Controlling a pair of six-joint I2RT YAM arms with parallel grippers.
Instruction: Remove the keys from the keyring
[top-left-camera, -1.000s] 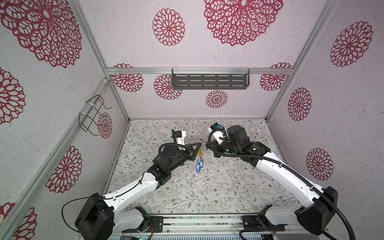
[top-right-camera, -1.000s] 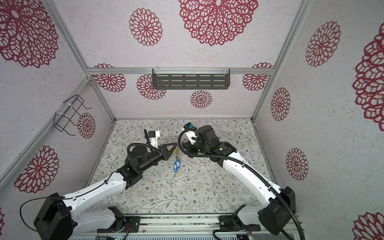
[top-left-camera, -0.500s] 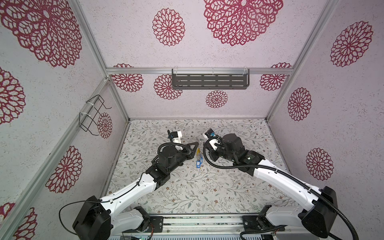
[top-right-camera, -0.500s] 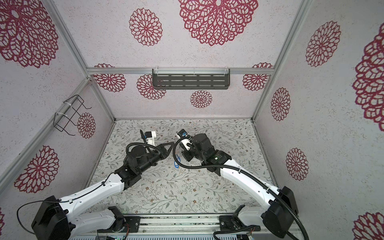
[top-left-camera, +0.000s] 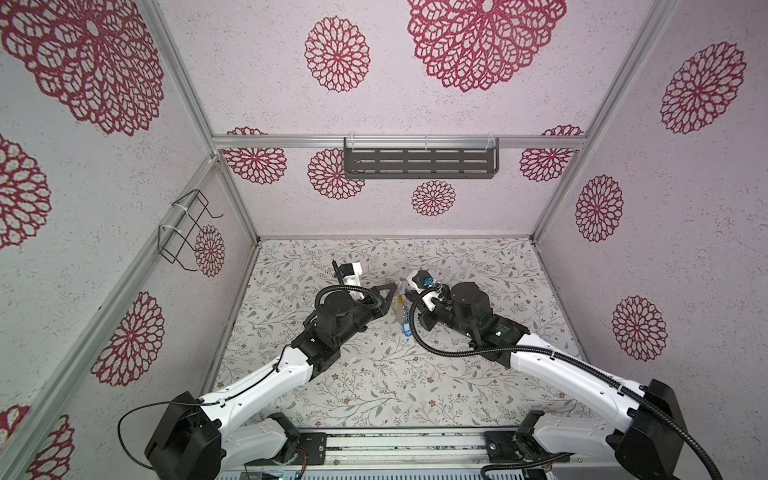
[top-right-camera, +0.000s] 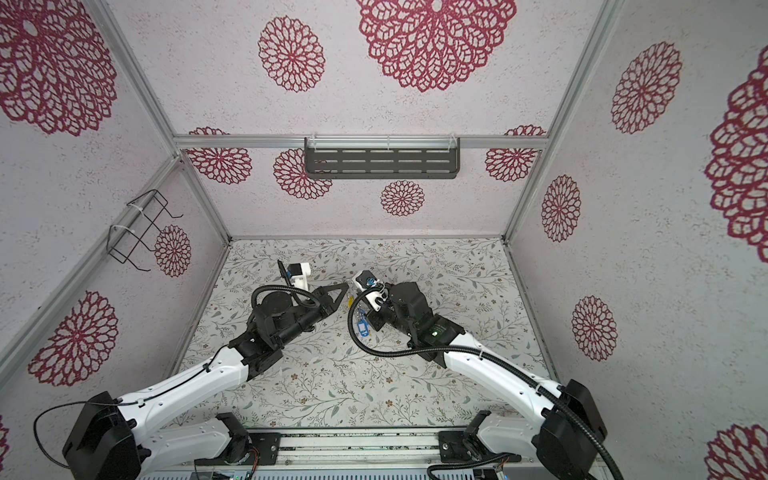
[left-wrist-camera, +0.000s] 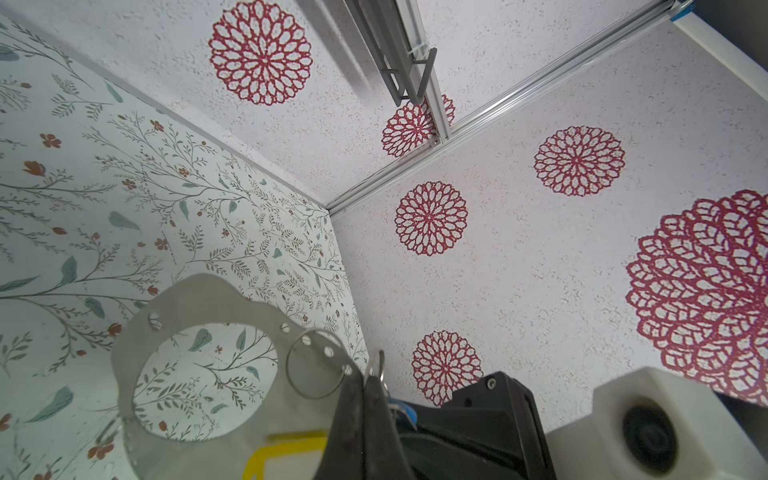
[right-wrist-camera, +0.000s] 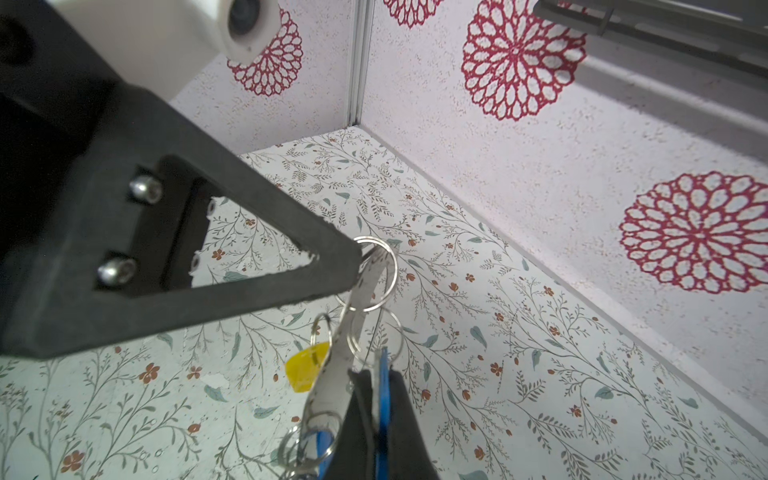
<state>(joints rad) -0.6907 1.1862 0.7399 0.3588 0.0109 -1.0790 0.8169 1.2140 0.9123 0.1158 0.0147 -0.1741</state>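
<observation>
Left gripper (left-wrist-camera: 365, 386): jaws fully closed, pinching a small silver loop (right-wrist-camera: 374, 272) that is threaded through the keyring (left-wrist-camera: 199, 299). Right gripper (right-wrist-camera: 380, 403): also closed, clamped on a blue tag (right-wrist-camera: 383, 372) at bottom centre of the right wrist view. Cannot tell whether it also nips the hoop's edge beside the tag.

Location: keyring is held in the air between the two grippers, at the centre of both top views, clear of the table (top-left-camera: 374, 374). In the left wrist view its flat grey band fills the lower left, with small holes along it. In the right wrist view it shows edge-on, running down from the pinched loop.

Progress (judgement): early. The keys (top-left-camera: 403, 320) all appear attached.
- A yellow tag (right-wrist-camera: 307, 370) hangs just left of the band.
- A second blue tag (right-wrist-camera: 320, 440) sits low in the frame among its rings.
- The gripped blue tag is beside it.

No loose tag spotted on the table in both top views, so nothing is confirmed removed and every key is left to do. Present step looks like working the first loop off: one gripper on the loop, the other bracing the bundle.

Pose: both arms reach in from the bottom corners of the top views, forearms converging toward mid-frame. Left fingers point right and meet the bundle tip-on. Right fingers are mostly hidden under that arm's wrist camera there.
</observation>
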